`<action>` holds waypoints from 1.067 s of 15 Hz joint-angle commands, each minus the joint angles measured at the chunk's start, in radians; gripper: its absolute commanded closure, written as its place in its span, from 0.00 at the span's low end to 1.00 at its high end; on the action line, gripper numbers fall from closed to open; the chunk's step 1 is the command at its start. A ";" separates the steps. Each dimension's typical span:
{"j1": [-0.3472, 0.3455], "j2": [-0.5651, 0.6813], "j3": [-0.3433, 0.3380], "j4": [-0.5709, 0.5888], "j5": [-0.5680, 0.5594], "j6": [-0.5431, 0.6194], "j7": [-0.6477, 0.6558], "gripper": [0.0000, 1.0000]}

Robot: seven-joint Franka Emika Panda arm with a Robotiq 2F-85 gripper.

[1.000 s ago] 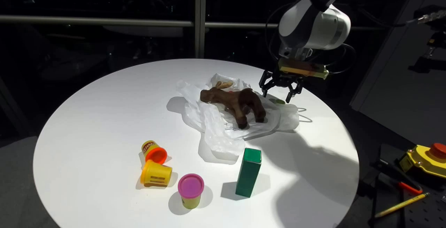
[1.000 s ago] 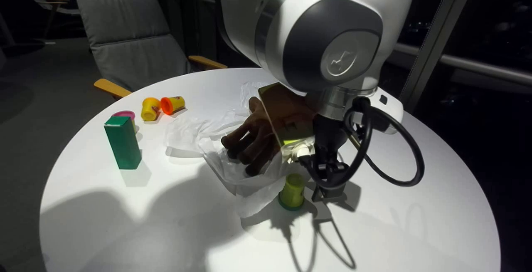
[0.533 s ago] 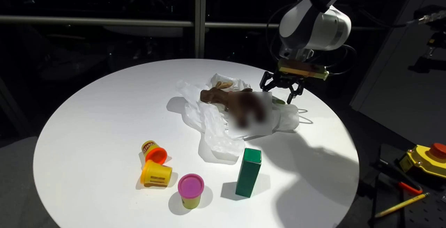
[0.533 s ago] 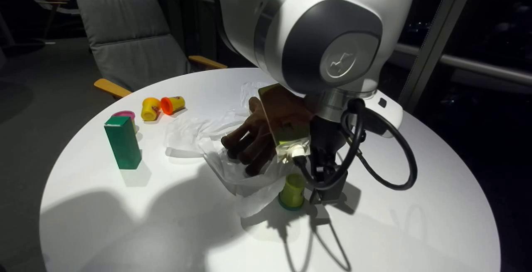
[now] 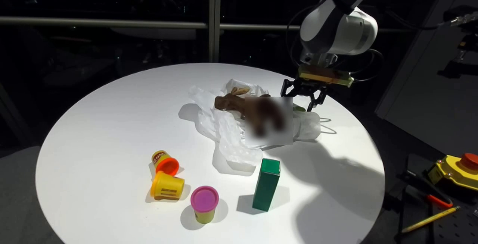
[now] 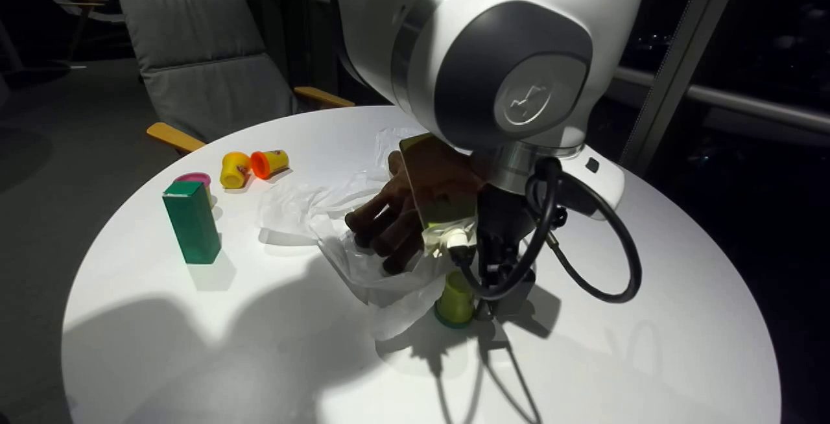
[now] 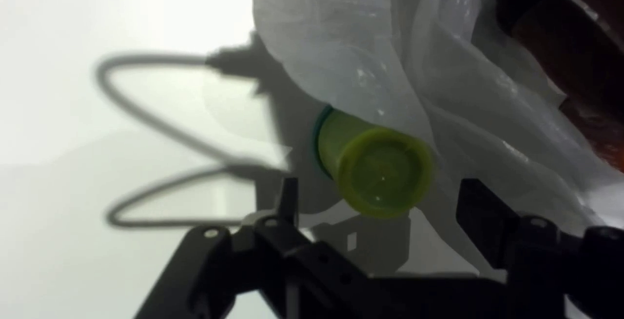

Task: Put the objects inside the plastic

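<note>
Amid crinkled plastic (image 5: pixel 235 149), brown plush (image 5: pixel 251 109)

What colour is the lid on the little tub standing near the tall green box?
The lid is pinkish purple; it shows best in an exterior view.

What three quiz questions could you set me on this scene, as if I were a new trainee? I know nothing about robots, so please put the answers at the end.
1. True or false: in both exterior views, the green box stands upright.

2. In the wrist view, which thing lines up with the gap in the open gripper?
a) the brown plush
b) the yellow-green tub
c) the pencil

3. In an exterior view, what colour is the lid on the upright tub near the green box?

Key: 1 true; 2 b; 3 magenta.
</note>
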 commanded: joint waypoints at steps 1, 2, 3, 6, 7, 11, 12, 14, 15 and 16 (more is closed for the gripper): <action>0.009 -0.038 -0.004 -0.025 0.018 -0.007 0.018 0.47; 0.007 -0.042 -0.002 -0.028 0.020 -0.009 0.017 0.55; 0.007 -0.045 -0.003 -0.030 0.020 -0.009 0.018 0.61; 0.004 -0.049 -0.001 -0.035 0.026 -0.011 0.017 0.85; 0.004 -0.051 -0.001 -0.037 0.028 -0.011 0.017 0.92; 0.006 -0.076 -0.020 -0.043 0.015 0.004 0.027 1.00; 0.007 -0.082 -0.028 -0.043 0.011 0.007 0.030 0.96; 0.003 -0.099 -0.041 -0.039 0.007 0.008 0.032 0.95; 0.001 -0.108 -0.047 -0.038 0.006 0.008 0.032 0.94; -0.003 -0.119 -0.047 -0.036 0.010 -0.001 0.026 0.95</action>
